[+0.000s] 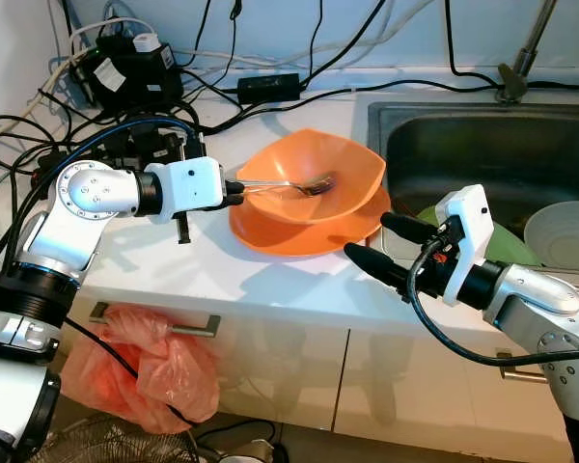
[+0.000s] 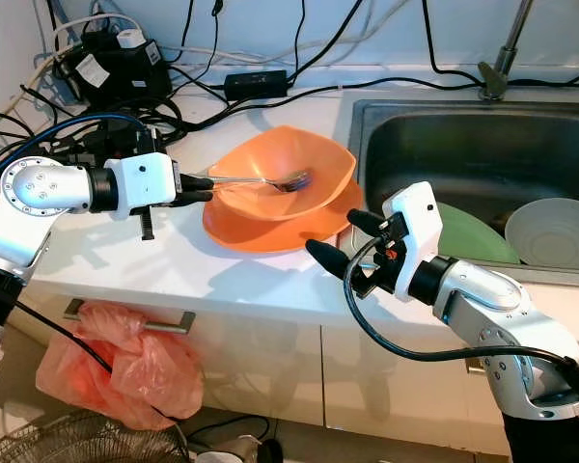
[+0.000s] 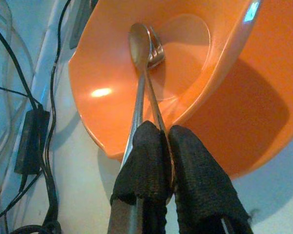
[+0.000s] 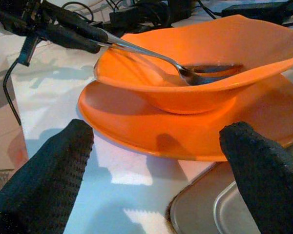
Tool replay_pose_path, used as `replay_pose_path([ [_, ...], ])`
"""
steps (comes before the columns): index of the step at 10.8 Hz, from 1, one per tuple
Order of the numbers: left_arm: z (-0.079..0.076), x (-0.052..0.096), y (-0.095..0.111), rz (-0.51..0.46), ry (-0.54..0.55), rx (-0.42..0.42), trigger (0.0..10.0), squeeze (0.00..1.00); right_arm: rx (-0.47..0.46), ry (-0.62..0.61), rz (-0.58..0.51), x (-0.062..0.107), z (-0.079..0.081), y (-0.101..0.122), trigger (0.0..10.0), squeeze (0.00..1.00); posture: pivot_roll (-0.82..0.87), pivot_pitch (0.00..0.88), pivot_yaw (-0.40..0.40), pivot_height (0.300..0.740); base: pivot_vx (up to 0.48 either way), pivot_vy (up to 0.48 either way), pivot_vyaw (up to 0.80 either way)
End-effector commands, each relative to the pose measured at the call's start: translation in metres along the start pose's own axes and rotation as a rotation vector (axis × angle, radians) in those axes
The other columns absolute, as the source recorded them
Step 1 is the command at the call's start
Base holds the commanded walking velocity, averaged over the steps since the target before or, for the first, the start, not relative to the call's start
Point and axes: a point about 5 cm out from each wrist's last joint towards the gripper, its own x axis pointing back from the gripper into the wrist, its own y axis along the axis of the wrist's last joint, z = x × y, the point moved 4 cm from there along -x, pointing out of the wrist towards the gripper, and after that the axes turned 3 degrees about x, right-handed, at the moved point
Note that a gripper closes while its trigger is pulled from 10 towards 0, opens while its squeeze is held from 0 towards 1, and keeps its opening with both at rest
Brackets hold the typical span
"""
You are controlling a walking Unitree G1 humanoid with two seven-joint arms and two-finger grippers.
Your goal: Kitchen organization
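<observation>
An orange bowl [image 1: 318,174] sits on an orange plate [image 1: 299,236] on the white counter, just left of the sink. Inside the bowl lie a metal spoon [image 3: 139,46] and a fork [image 1: 314,188], their handles sticking out over the left rim. My left gripper [image 1: 235,191] is shut on the spoon's handle at the bowl's left edge. My right gripper [image 1: 376,241] is open, hovering at the plate's front right rim with nothing between its fingers [image 4: 49,180].
The steel sink [image 1: 482,154] at the right holds a green plate [image 1: 507,246] and a white bowl [image 1: 565,231]. Tangled cables and a power adapter [image 1: 125,68] crowd the counter's back left. An orange plastic bag [image 1: 145,362] hangs from the drawer handle below.
</observation>
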Motion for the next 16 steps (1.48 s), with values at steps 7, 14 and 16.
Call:
replay_pose_path([
  [7,0.026,0.002,0.020,-0.111,0.131,0.021,0.0,0.00,-0.007,-0.004,-0.034,-0.001,0.003,0.005,10.0,0.00,0.11,0.047,0.130,0.740,0.000,0.000,0.00],
  [14,0.039,-0.013,0.076,-0.582,0.283,0.583,0.0,0.00,-0.164,-0.228,-0.318,-0.007,-0.033,0.048,10.0,0.00,0.10,0.047,0.112,0.740,0.000,0.000,0.00],
  [16,0.028,-0.024,0.097,-0.748,0.191,0.843,0.0,0.00,-0.283,-0.270,-0.430,-0.012,-0.040,0.063,10.0,0.00,0.10,0.047,0.108,0.740,0.000,0.000,0.00],
])
